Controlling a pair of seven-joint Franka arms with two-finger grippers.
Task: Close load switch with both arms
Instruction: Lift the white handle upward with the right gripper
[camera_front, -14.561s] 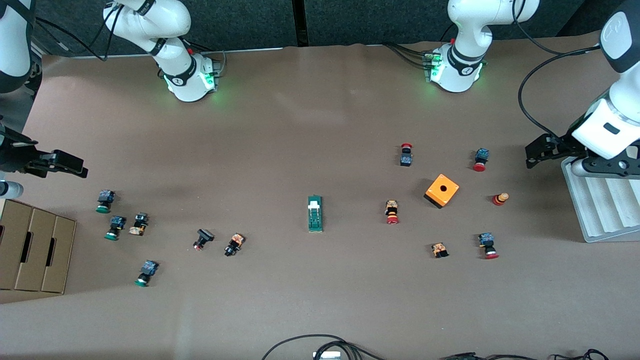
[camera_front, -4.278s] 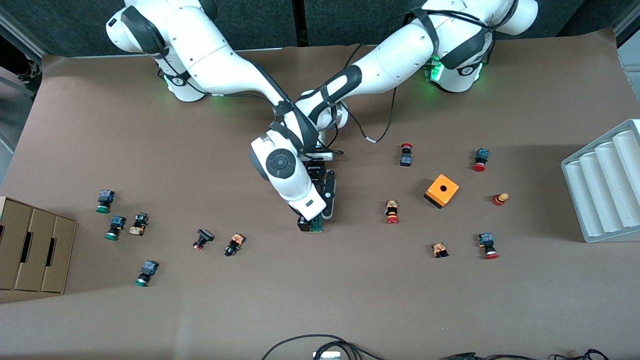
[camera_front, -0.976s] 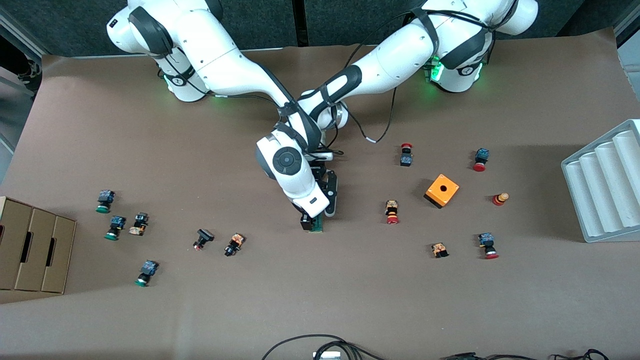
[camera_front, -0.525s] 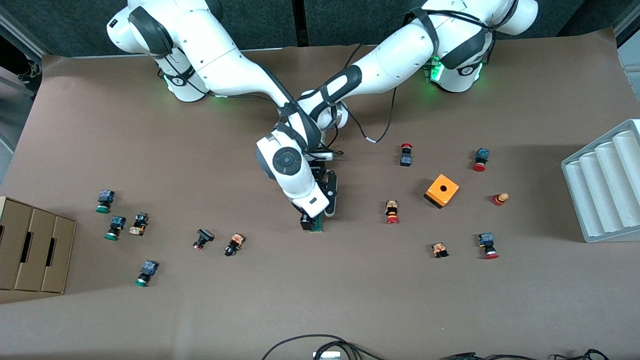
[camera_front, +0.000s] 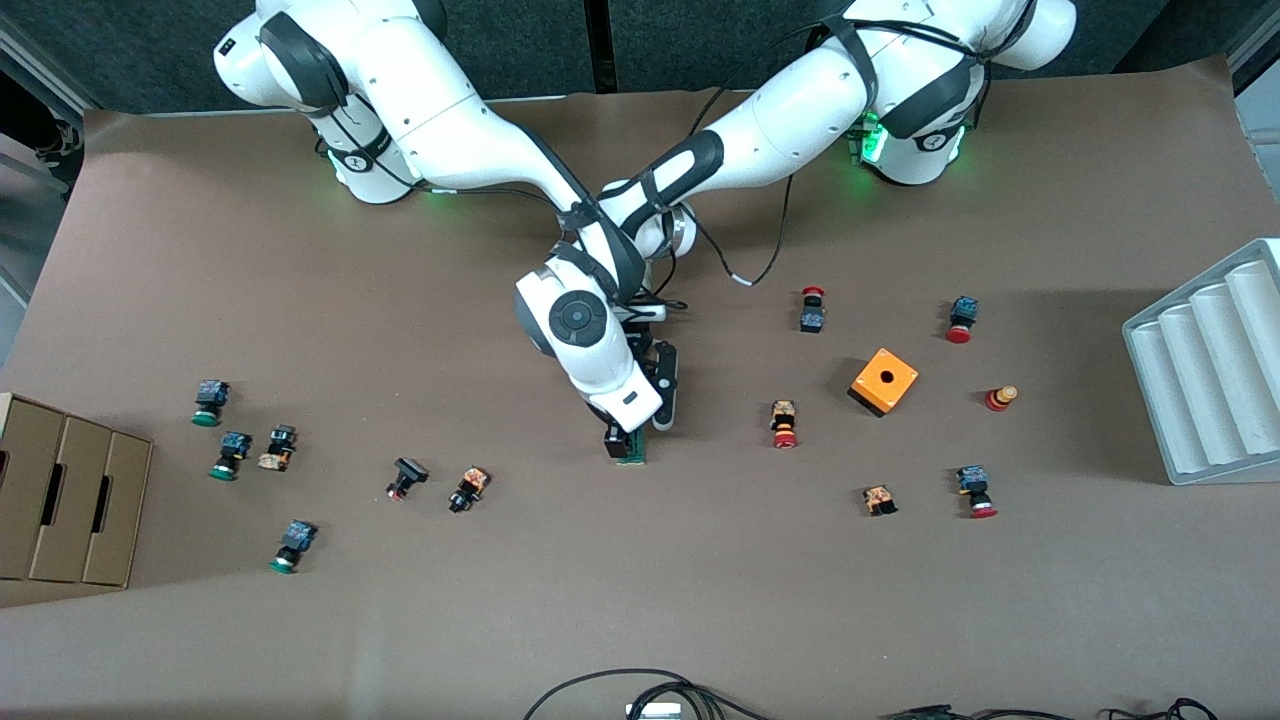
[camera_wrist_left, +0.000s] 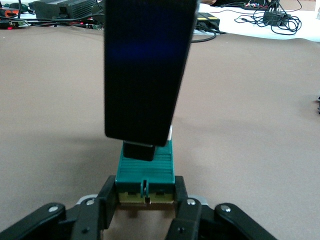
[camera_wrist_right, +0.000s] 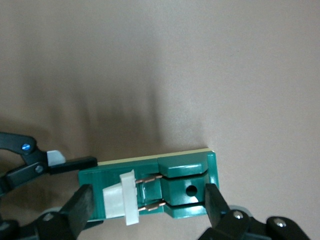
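The load switch (camera_front: 631, 451) is a narrow green block on the brown table, mostly hidden under my right hand in the front view. My left gripper (camera_wrist_left: 145, 202) is shut on the switch's end farther from the front camera; one of its fingers (camera_front: 661, 388) shows beside my right hand. My right gripper (camera_wrist_right: 147, 202) is open, directly above the switch (camera_wrist_right: 187, 187), its fingers spread along the block's length. The white lever (camera_wrist_right: 122, 200) stands between them with two metal prongs showing. One right finger (camera_wrist_left: 145, 70) comes down onto the green top (camera_wrist_left: 150, 167).
An orange box with a hole (camera_front: 884, 380) and several push buttons (camera_front: 784, 423) lie toward the left arm's end. More buttons (camera_front: 468, 489) lie toward the right arm's end. A grey ridged tray (camera_front: 1205, 360) and a cardboard box (camera_front: 65, 490) stand at the table's ends.
Both arms came in from the table's ends to the switch. Over the last second my right hand has shifted slightly; the left gripper keeps its hold.
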